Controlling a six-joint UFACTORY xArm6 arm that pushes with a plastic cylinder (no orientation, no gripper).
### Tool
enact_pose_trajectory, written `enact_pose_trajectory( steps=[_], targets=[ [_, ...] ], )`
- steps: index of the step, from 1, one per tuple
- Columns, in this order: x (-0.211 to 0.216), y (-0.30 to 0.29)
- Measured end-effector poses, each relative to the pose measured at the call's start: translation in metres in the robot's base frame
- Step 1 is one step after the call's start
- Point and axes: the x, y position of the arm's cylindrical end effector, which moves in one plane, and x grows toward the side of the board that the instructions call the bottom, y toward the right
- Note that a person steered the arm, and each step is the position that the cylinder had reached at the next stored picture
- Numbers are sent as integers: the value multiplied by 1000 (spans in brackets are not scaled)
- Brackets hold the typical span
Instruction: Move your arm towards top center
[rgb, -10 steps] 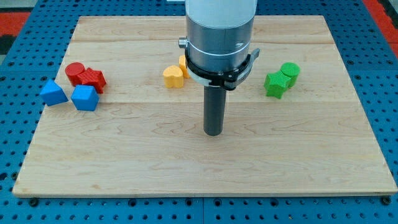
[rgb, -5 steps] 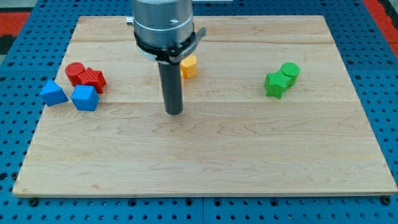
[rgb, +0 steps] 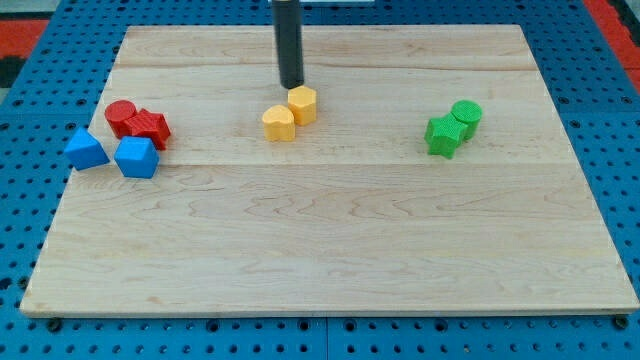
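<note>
My tip stands near the view's top centre of the wooden board, just above a yellow hexagonal block. A second yellow block, heart-like in shape, sits touching it at its lower left. The rod rises straight up out of the view's top edge. The tip is close to the yellow hexagonal block; I cannot tell if it touches.
At the view's left are a red cylinder, a red star-like block, a blue triangular block and a blue block. At the right are a green cylinder and a green star-like block.
The rod has moved from the board's middle to the left and then up towards the top centre. The arm's body has left the view. The blocks have not moved.
</note>
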Motion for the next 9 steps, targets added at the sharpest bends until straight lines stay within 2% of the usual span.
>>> enact_pose_trajectory(
  steps=[1,2,3,5,9],
  targets=[
    [-13,41],
    [-17,52],
    [-17,52],
    [12,54],
    [-8,61]
  ],
)
